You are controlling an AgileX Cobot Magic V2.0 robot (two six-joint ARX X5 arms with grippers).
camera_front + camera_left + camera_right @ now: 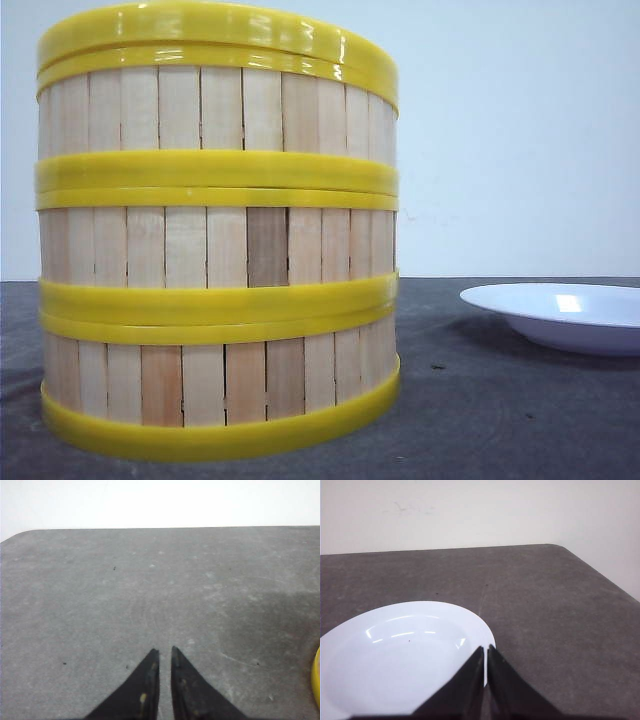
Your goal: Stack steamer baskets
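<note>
Grey tabletop (500, 420) against a plain white wall; the three steamer baskets (215, 250) sit stacked in one column on my left side of it, light vertical wooden slats between yellow plastic rims, the top rim sitting slightly askew. White plate (565, 315) lies well apart to the right with nothing on it. My left gripper (164, 652) has its tips nearly together over bare table, and my right gripper (485, 650) is pinched closed over the plate's rim, neither holding anything.
</note>
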